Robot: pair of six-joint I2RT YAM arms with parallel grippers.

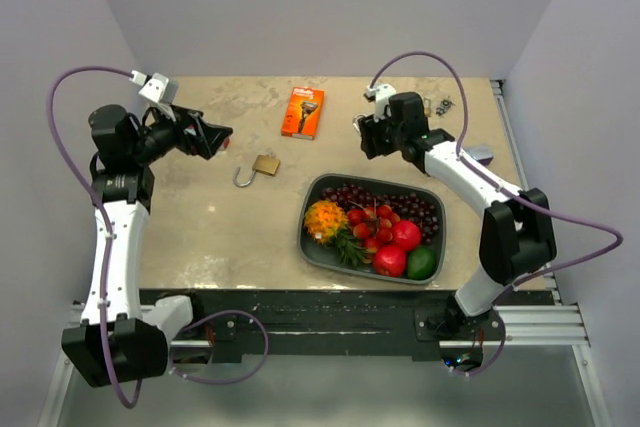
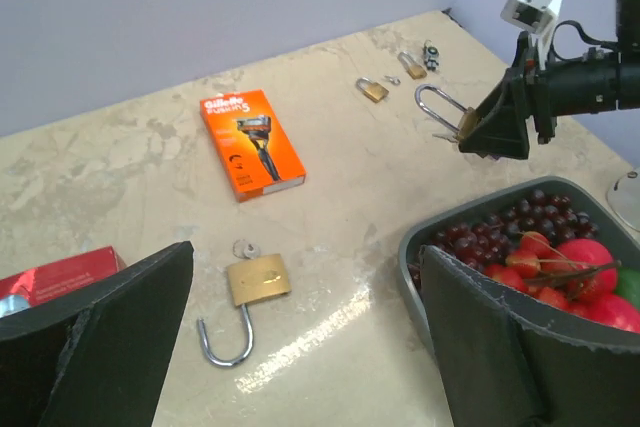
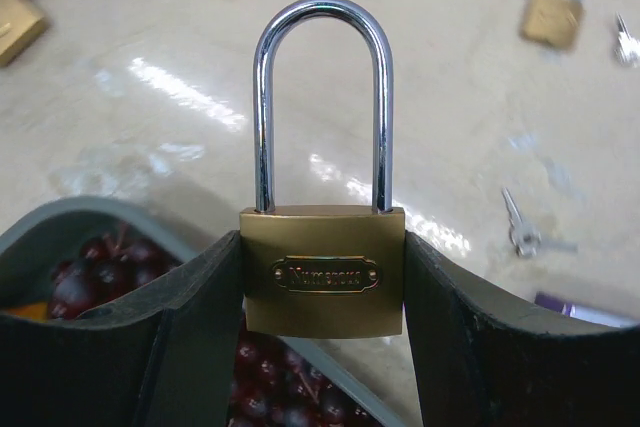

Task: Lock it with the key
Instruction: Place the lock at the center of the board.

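Right hand point(image 2: 490, 129) is clamping the brass padlock point(image 3: 322, 282) by its body sides, probably leaving the shackle point(image 3: 320, 9) free; shackle looking seated. Loose key point(image 3: 520, 229) is lying on the tabletop point(image 3: 420, 67) at its 3 o'clock. Left hand point(image 1: 215, 137) is hovering released, open padlock point(image 1: 262, 167) at its 4 o'clock.

1 brass padlock point(image 3: 322, 287), its steel shackle seated shut, is pinched by the body between the right gripper's point(image 3: 322, 243) fingers. A 2nd padlock point(image 2: 258, 279) lies flat on the table point(image 2: 340, 212), shackle swung open. 1 small key point(image 3: 520, 227) lies loose nearby.
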